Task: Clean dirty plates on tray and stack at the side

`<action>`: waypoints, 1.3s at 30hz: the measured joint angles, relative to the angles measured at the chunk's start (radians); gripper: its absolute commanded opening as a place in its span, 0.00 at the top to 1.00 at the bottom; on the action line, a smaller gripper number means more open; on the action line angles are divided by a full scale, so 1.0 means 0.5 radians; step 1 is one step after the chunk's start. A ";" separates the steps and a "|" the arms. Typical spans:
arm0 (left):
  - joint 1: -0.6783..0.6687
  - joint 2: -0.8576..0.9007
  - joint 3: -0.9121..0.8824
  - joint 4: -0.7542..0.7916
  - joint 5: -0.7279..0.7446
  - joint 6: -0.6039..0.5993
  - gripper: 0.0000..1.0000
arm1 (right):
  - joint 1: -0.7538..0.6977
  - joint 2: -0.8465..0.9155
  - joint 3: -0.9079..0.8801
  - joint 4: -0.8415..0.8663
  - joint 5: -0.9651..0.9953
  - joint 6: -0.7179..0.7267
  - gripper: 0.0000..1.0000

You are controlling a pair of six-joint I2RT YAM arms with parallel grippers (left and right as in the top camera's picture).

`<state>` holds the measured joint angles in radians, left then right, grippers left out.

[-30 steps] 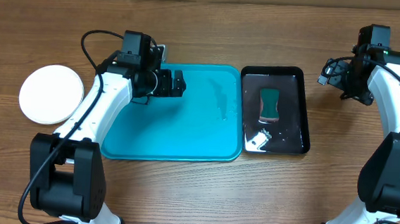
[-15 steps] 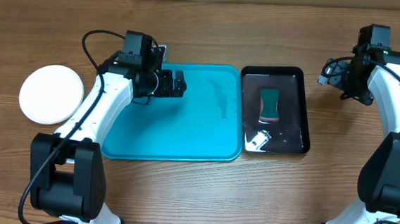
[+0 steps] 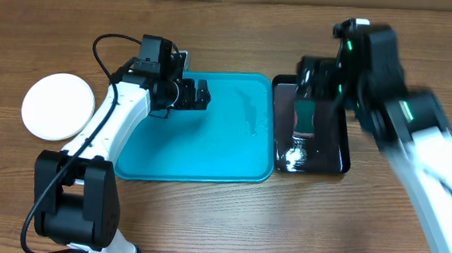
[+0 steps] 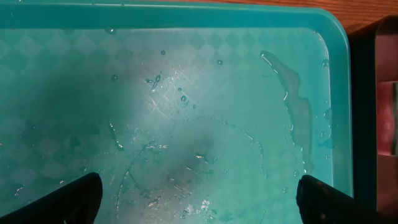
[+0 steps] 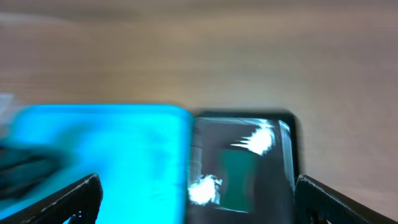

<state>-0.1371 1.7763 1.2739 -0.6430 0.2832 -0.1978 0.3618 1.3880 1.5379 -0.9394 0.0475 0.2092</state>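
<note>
We find the left claw (image 3: pixel 202 94), jaws spread wide, over the far-left area of the tray (image 3: pixel 208 153). The white plate (image 3: pixel 58 105) lies on the bench (image 3: pixel 219 222) left of the tray, well apart from that claw. The right claw (image 5: pixel 199 202), likewise spread, hangs right of the tray, above the black tray (image 3: pixel 332 154).

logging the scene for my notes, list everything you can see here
wooden table: one, brown, under everything
large turquoise rectangular plastic tray: one, table centre, no plates on it
water puddle: one, clear, on the turquoise tray
round white plastic plate: one seen, left of the turquoise tray
glossy black rectangular tray: one, right of the turquoise tray
green sponge: one, in the black tray
left arm: white and black, jaws open over turquoise tray
right arm: white and black, blurred, jaws open over black tray
</note>
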 measured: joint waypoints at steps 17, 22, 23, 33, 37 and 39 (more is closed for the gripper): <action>0.000 0.000 0.000 0.001 -0.001 -0.001 0.00 | 0.027 -1.762 -0.141 -0.037 0.154 -0.069 0.00; 0.000 0.000 0.000 0.000 -0.002 -0.001 0.00 | -0.215 -2.251 -0.658 0.262 0.175 -0.098 0.00; 0.000 0.000 0.000 0.000 -0.001 0.000 0.00 | -0.248 -2.300 -0.760 0.362 0.173 -0.100 0.00; 0.000 0.000 -0.001 0.001 -0.008 0.000 0.00 | -0.430 -2.504 -2.027 2.109 -0.240 -0.356 0.00; 0.000 0.000 -0.001 0.001 -0.008 0.000 0.00 | -0.436 -2.566 -2.316 2.332 -0.311 -0.385 0.00; 0.000 0.000 -0.001 0.000 -0.008 0.000 0.00 | -0.436 -2.625 -2.437 2.351 -0.325 -0.394 0.00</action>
<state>-0.1371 1.7763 1.2736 -0.6430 0.2794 -0.1978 0.1436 0.0757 0.3195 0.2363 -0.1150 0.0120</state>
